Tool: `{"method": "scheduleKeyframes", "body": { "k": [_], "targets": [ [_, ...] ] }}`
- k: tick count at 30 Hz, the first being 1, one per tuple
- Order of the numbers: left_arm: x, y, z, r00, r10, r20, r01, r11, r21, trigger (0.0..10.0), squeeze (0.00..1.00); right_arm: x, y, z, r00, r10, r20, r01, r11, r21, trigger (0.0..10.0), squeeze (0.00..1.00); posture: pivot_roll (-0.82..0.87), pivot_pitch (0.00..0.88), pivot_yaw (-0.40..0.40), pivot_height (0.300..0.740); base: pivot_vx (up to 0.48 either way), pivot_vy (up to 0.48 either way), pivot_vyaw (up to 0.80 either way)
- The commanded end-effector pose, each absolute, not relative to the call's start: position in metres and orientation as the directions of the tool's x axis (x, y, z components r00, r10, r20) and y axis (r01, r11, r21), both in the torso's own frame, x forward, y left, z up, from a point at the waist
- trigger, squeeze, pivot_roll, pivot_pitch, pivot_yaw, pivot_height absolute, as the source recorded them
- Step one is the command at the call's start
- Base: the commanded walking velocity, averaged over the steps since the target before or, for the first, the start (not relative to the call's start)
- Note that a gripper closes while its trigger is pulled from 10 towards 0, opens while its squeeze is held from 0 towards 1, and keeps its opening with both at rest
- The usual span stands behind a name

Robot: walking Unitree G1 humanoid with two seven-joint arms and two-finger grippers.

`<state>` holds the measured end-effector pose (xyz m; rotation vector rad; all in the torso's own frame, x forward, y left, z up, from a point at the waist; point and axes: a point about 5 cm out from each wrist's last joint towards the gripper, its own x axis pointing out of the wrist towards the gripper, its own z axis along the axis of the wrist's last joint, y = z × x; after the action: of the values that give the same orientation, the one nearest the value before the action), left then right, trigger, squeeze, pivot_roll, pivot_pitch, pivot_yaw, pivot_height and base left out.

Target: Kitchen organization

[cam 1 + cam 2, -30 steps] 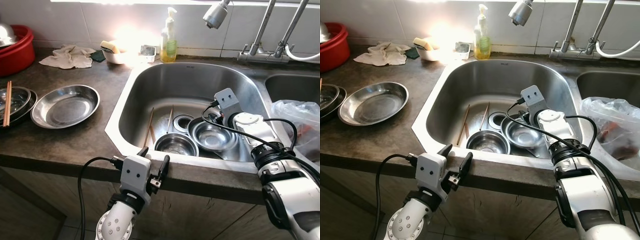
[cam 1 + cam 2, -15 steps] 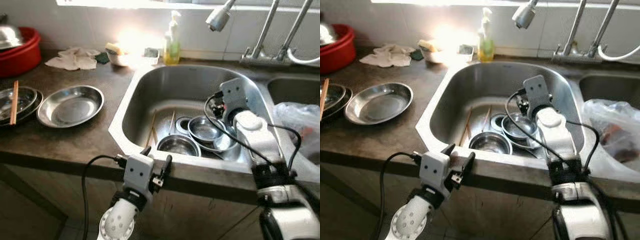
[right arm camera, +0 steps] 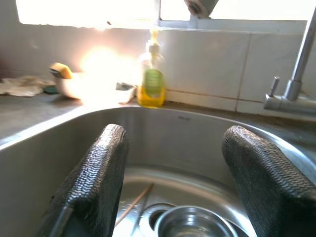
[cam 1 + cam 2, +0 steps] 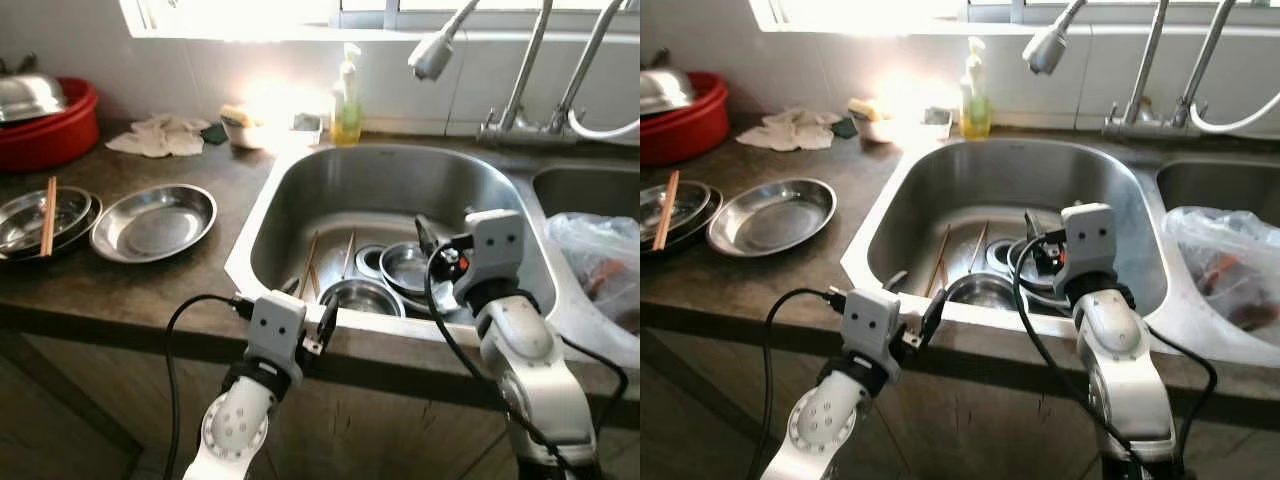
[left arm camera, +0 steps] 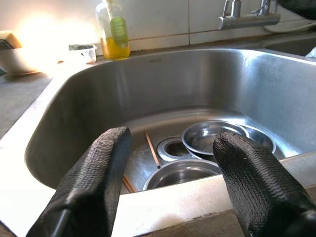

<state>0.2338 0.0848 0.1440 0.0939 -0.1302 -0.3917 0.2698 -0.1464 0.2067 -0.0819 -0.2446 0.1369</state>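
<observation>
Three steel bowls sit in the sink point(image 4: 300, 180): one point(image 4: 360, 297) at the near wall, two stacked beside the drain point(image 5: 173, 146). A few wooden chopsticks point(image 4: 308, 265) lie on the sink floor to their left. My left gripper point(image 4: 308, 305) hovers at the sink's front rim, open and holding nothing; in its wrist view its fingers point(image 5: 98, 163) frame the bowls point(image 5: 210, 136). My right gripper point(image 4: 432, 250) hangs above the bowls on the right side of the sink, open and without a load, its fingers point(image 3: 98, 168) pointing at the back wall.
On the counter to the left lie a steel plate point(image 4: 155, 220), stacked bowls with chopsticks across them point(image 4: 45, 210), a red basin point(image 4: 50, 125) and a rag point(image 4: 160, 138). A soap bottle point(image 4: 348, 95) and spray faucet point(image 4: 432, 55) stand behind the sink. A plastic bag point(image 4: 600, 265) fills the right basin.
The camera has risen and shifted. My right gripper has lifted off the bowls and drawn back toward the sink's front, with nothing in it. The left gripper stays at the front rim.
</observation>
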Motion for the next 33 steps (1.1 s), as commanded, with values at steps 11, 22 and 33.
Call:
{"method": "scheduleKeyframes", "body": {
  "k": [11, 22, 33],
  "targets": [
    [0.234, 0.086, 0.136, 0.92, -0.384, 0.081, 0.374, 0.921, 0.11, 10.0, 0.0, 0.256, -0.134, 0.201, 0.963, 0.138, 0.231, -0.119, 0.988, -0.096, 10.0, 0.0, 0.1, 0.0, -0.01, 0.74, 0.0, 0.134, 0.58],
    [0.234, 0.086, 0.135, 0.923, -0.377, 0.07, 0.369, 0.923, 0.108, 10.0, 0.0, 0.258, -0.129, 0.201, 0.964, 0.141, 0.224, -0.123, 0.988, -0.092, 10.0, 0.0, 0.1, 0.0, -0.013, 0.74, 0.0, 0.175, 0.8],
    [0.233, 0.086, 0.131, 0.924, -0.38, 0.052, 0.37, 0.919, 0.138, 10.0, 0.0, 0.271, -0.132, 0.201, 0.975, 0.131, 0.178, -0.129, 0.991, -0.024, 10.0, 0.0, 0.1, 0.013, -0.014, 0.74, 0.0, 0.0, 0.22]
  ]
}}
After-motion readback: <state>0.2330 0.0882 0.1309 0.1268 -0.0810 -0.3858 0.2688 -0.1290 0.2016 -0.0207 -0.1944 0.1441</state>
